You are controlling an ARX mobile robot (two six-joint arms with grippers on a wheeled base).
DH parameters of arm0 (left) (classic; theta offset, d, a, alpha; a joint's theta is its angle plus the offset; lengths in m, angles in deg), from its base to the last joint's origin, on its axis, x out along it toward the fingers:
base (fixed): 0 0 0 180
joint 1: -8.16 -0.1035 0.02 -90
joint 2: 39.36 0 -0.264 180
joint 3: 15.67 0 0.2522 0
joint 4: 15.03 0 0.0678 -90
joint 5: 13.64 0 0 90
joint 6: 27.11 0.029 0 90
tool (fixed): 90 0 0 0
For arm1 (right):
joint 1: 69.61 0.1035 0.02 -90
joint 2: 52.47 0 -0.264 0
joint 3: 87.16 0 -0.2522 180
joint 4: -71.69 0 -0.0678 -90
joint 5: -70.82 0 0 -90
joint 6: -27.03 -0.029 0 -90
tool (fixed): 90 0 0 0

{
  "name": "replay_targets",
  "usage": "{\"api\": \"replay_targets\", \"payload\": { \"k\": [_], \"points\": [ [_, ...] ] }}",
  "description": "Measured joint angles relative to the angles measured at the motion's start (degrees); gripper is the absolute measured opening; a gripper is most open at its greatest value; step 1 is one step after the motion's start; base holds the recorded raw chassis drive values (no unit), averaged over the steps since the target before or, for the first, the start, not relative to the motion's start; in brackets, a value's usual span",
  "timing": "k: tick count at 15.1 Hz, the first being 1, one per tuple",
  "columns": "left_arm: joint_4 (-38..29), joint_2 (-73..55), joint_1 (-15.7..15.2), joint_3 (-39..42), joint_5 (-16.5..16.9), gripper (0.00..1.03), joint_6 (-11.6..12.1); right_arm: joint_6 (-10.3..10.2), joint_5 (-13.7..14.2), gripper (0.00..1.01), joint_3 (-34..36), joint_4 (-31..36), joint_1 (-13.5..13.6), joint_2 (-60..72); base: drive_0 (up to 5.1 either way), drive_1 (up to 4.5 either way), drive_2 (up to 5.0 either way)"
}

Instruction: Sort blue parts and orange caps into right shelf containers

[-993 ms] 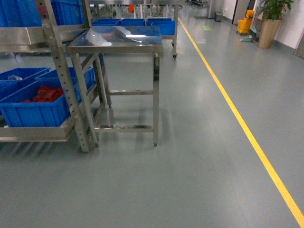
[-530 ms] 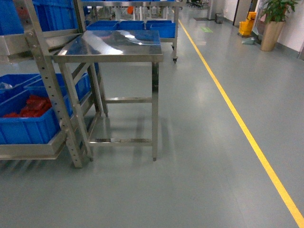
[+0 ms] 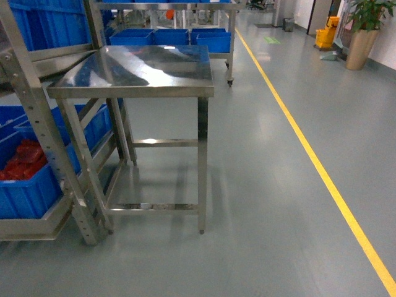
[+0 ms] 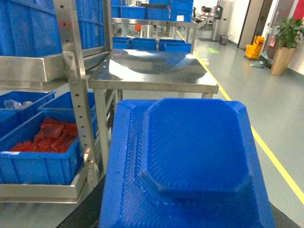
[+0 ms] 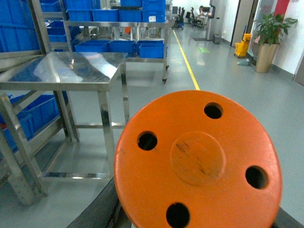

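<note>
A blue part (image 4: 190, 152), a broad ridged plastic piece with a raised octagonal middle, fills the left wrist view. My left gripper (image 4: 185, 219) holds it, its jaws hidden beneath. A round orange cap (image 5: 197, 161) with several holes fills the right wrist view, held by my right gripper (image 5: 194, 219), whose dark fingers (image 5: 97, 209) flank it. A grainy heap of red pieces (image 3: 21, 162) lies in a blue crate (image 3: 28, 195) on the low shelf at left, also seen as the heap (image 4: 50, 137) in the left wrist view. Neither gripper appears in the head view.
A bare steel table (image 3: 142, 68) stands straight ahead beside the perforated shelf rack (image 3: 37, 124). More blue crates (image 3: 173, 36) sit on a cart behind it. A yellow floor line (image 3: 309, 161) runs along the right, with open grey floor; a potted plant (image 3: 362, 37) stands far right.
The head view has closed in on the steel table, which looms larger and lower. The rack and its crate of red pieces have slid toward the left edge.
</note>
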Motion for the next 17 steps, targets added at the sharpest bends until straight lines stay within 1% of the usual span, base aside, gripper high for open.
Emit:
{"api": "replay_targets", "payload": {
  "k": [4, 5, 7, 17],
  "points": [
    [0.0, 0.0, 0.0, 0.0, 0.0, 0.42, 0.0, 0.0, 0.0, 0.45, 0.0, 0.2, 0.0, 0.0, 0.1, 4.40, -4.3],
    [-0.2, 0.0, 0.0, 0.0, 0.0, 0.42, 0.0, 0.0, 0.0, 0.45, 0.0, 0.2, 0.0, 0.0, 2.6, 2.53, -4.9],
    [0.2, 0.0, 0.0, 0.0, -0.1, 0.42, 0.0, 0.0, 0.0, 0.45, 0.0, 0.2, 0.0, 0.0, 0.0, 0.00, 0.0],
    [-0.1, 0.0, 0.0, 0.0, 0.0, 0.42, 0.0, 0.0, 0.0, 0.45, 0.0, 0.2, 0.0, 0.0, -4.9, 2.53, 2.5]
  ]
}}
